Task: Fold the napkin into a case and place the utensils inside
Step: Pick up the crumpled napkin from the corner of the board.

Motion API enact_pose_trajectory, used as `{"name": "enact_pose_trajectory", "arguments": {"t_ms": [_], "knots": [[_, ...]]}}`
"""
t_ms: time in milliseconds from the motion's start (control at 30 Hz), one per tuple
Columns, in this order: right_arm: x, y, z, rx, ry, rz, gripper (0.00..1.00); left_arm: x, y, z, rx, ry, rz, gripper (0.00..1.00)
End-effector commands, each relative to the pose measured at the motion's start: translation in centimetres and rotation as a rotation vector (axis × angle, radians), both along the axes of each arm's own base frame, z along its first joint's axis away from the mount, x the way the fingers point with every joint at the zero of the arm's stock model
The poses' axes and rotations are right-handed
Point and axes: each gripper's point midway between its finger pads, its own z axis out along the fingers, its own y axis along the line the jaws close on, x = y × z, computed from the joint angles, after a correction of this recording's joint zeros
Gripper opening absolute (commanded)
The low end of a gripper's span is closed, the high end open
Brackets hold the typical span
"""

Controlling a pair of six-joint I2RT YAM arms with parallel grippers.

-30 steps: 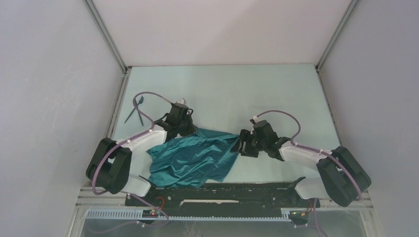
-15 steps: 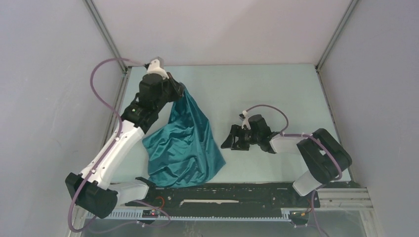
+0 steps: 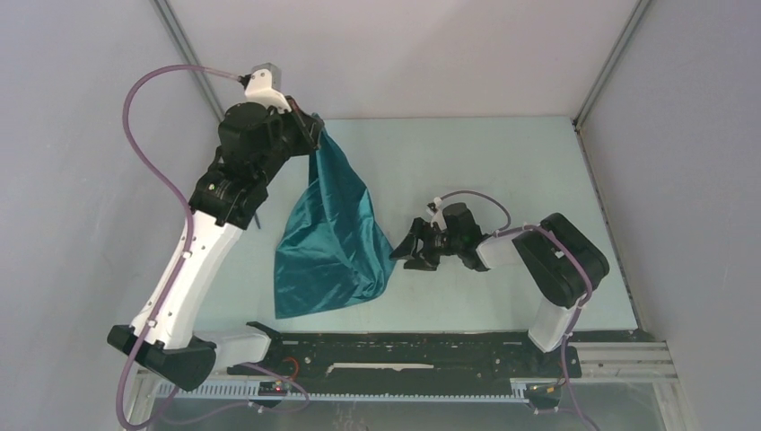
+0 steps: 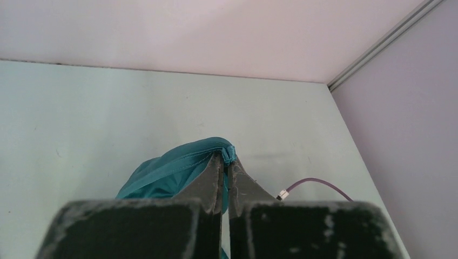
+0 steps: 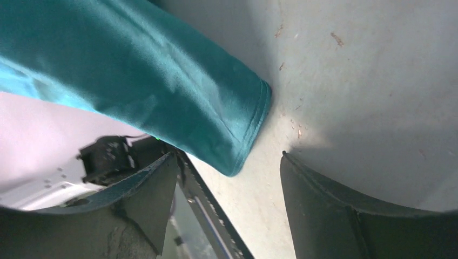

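Top external: left end effector (image 3: pixel 316 134) clamps napkin (image 3: pixel 332 241) corner aloft; right end effector (image 3: pixel 400 254) gaping beside hem.

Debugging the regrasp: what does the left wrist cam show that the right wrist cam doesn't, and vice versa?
Left wrist only: the left gripper shut on the top edge of the napkin, with the back wall beyond. Right wrist only: the right gripper open, a hemmed lower corner of the napkin hanging in front of its jaws with no visible contact, and the black base rail. Both: the teal napkin and the pale table.
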Motion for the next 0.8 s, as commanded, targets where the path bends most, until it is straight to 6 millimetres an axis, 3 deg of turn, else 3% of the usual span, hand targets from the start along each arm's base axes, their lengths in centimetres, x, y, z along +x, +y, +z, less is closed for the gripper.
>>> {"name": "enact_pose_trajectory", "arguments": {"t_ms": [0,167,500,633,767], "knots": [[0.6,2.2,1.6,0.128,0.147,-0.117,0.75,-0.5,0.1,0.1,0.019,-0.003,-0.02,0.0],[1.3,3.6,0.8,0.17,0.191,-0.218,0.74,-1.5,0.5,0.7,0.013,-0.022,-0.023,0.0],[3.5,2.5,-1.4,0.13,0.136,-0.306,0.74,-2.6,1.1,0.6,0.025,-0.024,-0.024,0.0],[3.5,3.5,-0.4,0.234,0.112,-0.251,0.67,-2.8,1.0,0.7,0.018,-0.029,-0.032,0.0],[4.0,4.4,1.2,0.318,0.059,-0.233,0.66,-3.0,1.0,0.7,0.016,-0.029,-0.035,0.0]]}}
